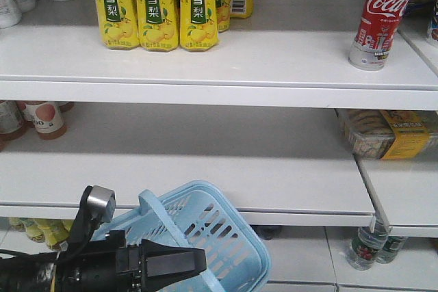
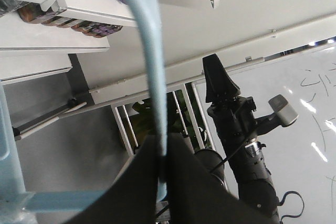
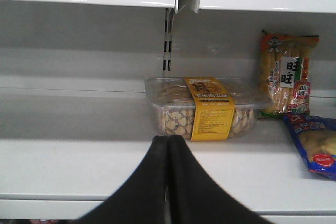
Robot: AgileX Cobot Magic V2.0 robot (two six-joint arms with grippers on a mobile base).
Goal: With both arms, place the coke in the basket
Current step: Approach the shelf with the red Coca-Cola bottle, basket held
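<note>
Coke (image 1: 378,15) stands upright at upper right on the top shelf (image 1: 205,66). Left gripper (image 2: 164,169) is clamped on the basket (image 1: 212,234) handle, lower left; right gripper (image 3: 168,141) is closed, empty.

The upper white metal shelf (image 1: 274,63) carries a row of yellow pear-drink packs with green labels (image 1: 161,5) at the back left. The coke (image 1: 378,15), a slim red Coca-Cola can with white script, stands upright near the right end, well apart from them. The middle white shelf (image 1: 205,169) holds peach-labelled jars (image 1: 44,120) at its left edge and a clear plastic biscuit box with a yellow band (image 1: 383,135) at the right, near an orange snack bag (image 3: 286,74).
</note>
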